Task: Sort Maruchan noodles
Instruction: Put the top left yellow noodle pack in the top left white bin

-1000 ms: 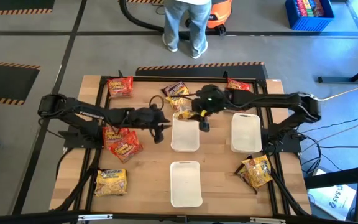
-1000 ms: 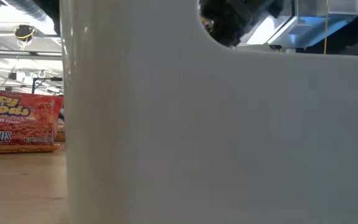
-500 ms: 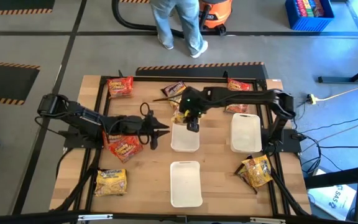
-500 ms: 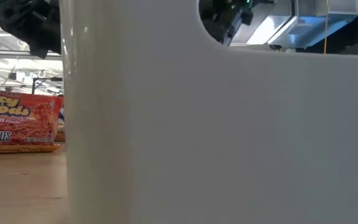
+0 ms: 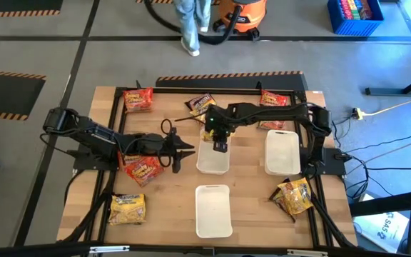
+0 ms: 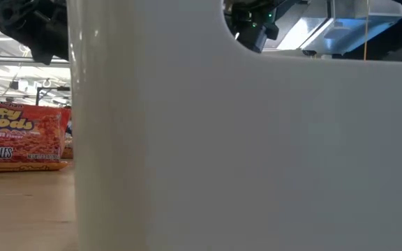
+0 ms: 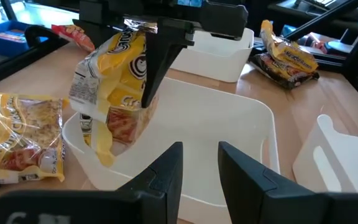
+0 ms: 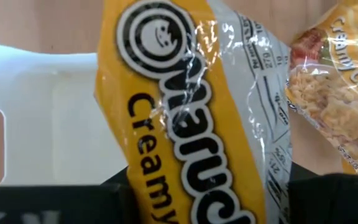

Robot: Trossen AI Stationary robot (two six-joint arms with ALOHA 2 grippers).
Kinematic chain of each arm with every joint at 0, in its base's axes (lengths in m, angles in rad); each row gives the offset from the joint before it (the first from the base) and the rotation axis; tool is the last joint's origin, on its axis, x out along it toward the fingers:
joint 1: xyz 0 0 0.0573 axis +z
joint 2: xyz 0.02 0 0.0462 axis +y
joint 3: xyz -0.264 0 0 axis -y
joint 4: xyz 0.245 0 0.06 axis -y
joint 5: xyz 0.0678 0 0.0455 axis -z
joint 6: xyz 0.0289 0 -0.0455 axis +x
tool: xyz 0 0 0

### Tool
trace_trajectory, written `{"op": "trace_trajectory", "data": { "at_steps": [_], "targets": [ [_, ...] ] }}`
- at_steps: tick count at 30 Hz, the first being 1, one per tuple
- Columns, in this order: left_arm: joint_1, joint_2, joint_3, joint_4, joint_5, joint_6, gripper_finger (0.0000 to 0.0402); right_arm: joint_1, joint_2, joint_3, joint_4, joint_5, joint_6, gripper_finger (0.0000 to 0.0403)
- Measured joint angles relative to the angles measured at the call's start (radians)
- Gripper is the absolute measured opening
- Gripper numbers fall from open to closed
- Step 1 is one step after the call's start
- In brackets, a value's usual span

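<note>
One yellow packet (image 7: 114,81) in right jaws (image 7: 148,102), tray (image 7: 241,118) below

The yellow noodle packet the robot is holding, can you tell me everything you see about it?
The yellow noodle packet is crinkly, shiny plastic with a round smiley logo, black "Creamy" lettering and a clear patch showing the noodles. The right gripper pinches it by its top, so it hangs tilted over the far end of the middle white tray, its lower end dipping inside. Another yellow packet lies beside the tray.
</note>
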Motion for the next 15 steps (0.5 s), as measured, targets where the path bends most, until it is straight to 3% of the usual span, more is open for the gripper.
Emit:
{"op": "trace_trajectory", "data": {
  "at_steps": [15],
  "targets": [
    [0.003,0.0,0.001,0.0,-0.003,0.006,0.0095,0.0,0.083,0.0,-0.026,-0.011,0.004,0.0134]
  ]
}}
